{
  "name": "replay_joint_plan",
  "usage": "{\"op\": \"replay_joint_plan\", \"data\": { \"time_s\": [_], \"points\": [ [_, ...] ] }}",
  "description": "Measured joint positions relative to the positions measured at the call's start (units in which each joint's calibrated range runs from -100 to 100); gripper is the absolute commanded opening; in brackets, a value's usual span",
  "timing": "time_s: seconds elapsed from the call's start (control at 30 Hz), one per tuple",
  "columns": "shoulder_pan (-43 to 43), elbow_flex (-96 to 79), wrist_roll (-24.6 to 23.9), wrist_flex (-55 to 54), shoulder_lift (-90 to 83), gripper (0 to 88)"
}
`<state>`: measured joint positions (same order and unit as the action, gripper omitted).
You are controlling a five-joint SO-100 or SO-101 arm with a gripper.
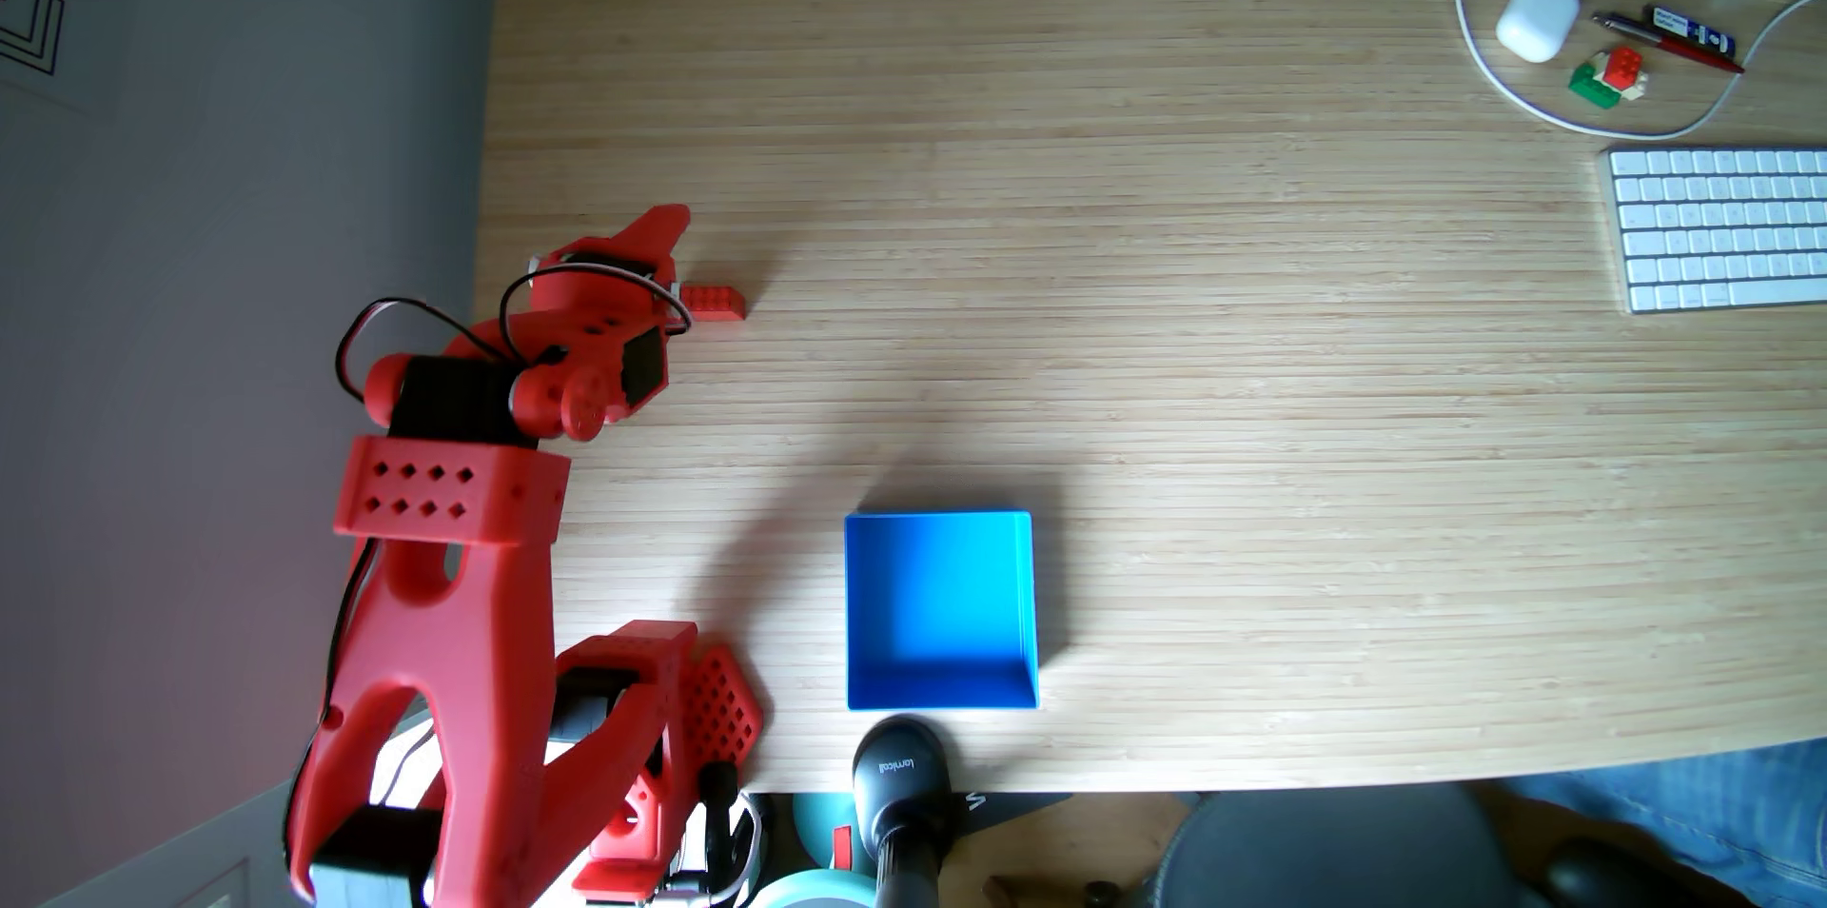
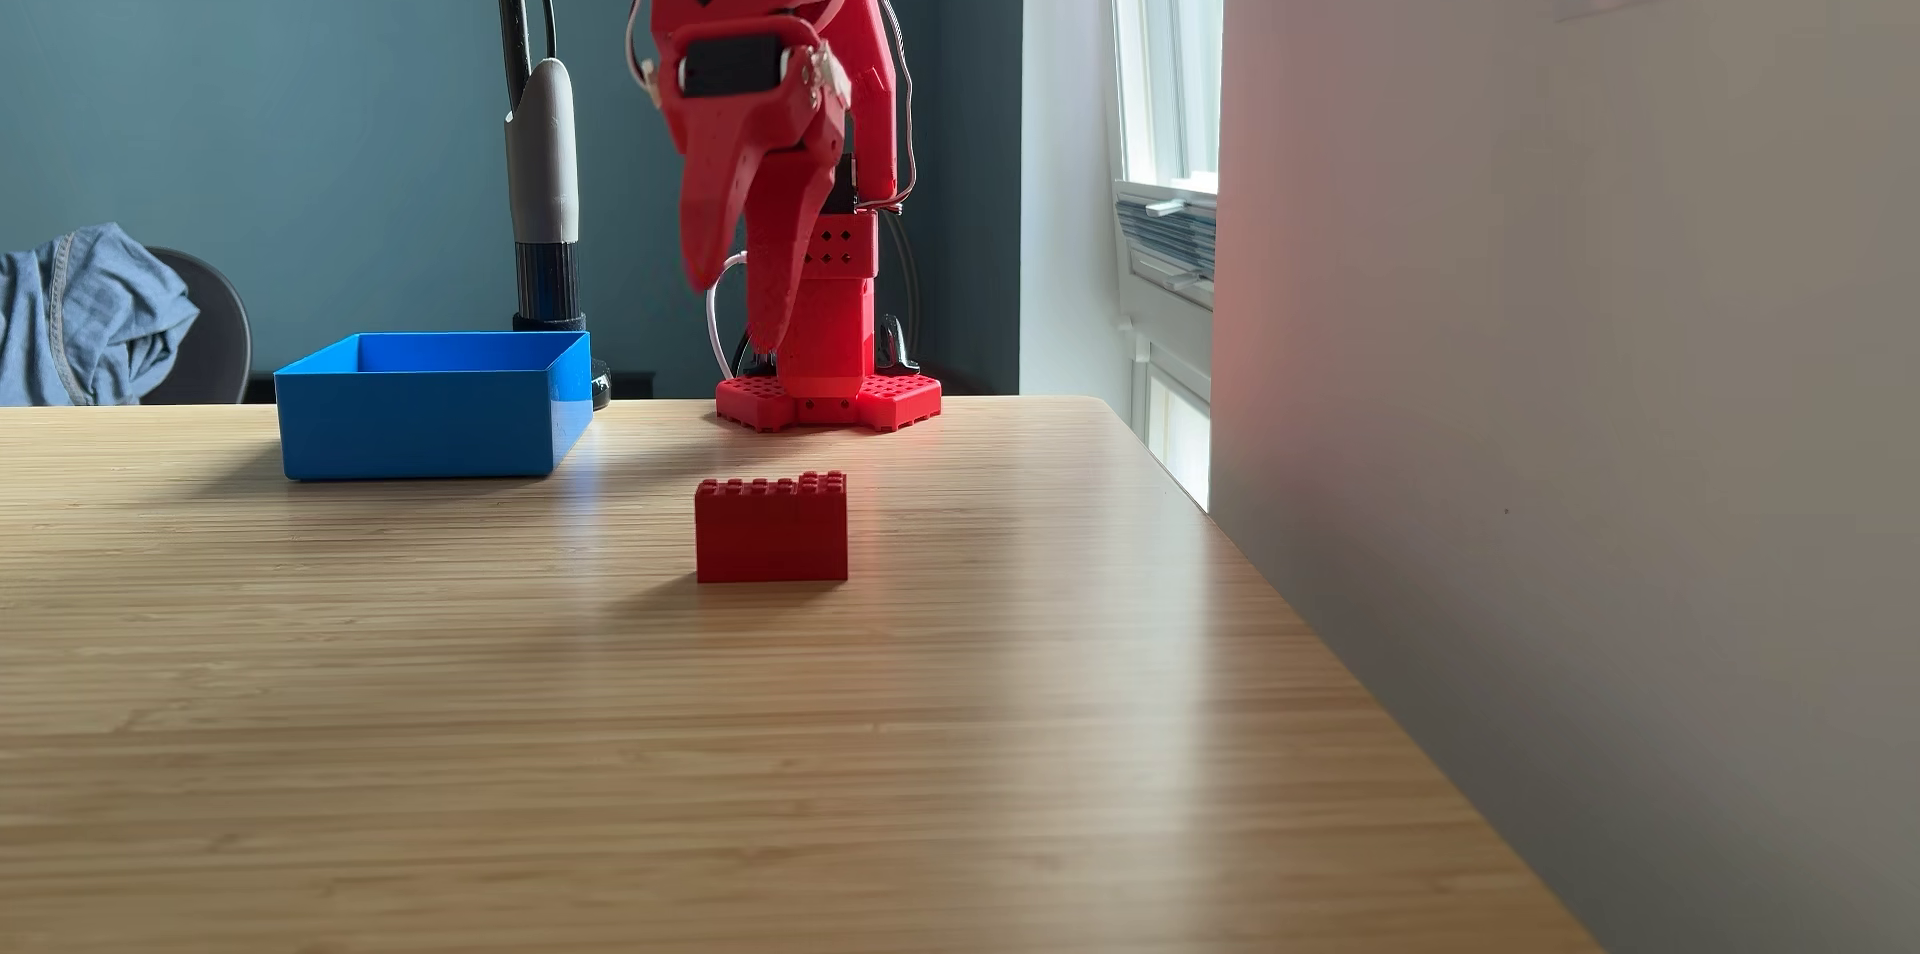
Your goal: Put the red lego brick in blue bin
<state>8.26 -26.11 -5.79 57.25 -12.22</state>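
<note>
Red lego brick [image 2: 772,528]: It sits on the tabletop [image 2: 727,757], not picked up yet. In a fixed view from above, the red lego brick [image 1: 714,300] peeks out from under the arm's front end.

Blue bin [image 1: 939,610]: It is open and has nothing in it. It sits well apart from the brick, near the tabletop's edge. In the side fixed view, the blue bin [image 2: 431,406] is to the left of the brick.

Jaws [image 2: 740,310]: They hang in the air above the brick with the tips a little apart. They hold nothing.

Step now: I think the arm is getting ready to go down and grab the brick.

What could go wrong: The tips are not open very wide. If they go down like this, one tip could bump the brick's top and push it away.

Another worry: The brick is smooth and hard. A grip on just a corner could let it slip and fall on the way to the bin.

Also there: A little lego stack [image 1: 1611,78] and a keyboard [image 1: 1725,228] sit far off.
</note>
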Motion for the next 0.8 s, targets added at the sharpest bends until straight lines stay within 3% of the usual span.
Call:
{"op": "replay_joint_plan", "data": {
  "time_s": [0.27,0.8],
  "points": [
    [0.1,8.8,-0.7,7.3,12.3,34.8],
    [0.0,17.4,-0.7,10.2,25.2,28.6]
  ]
}}
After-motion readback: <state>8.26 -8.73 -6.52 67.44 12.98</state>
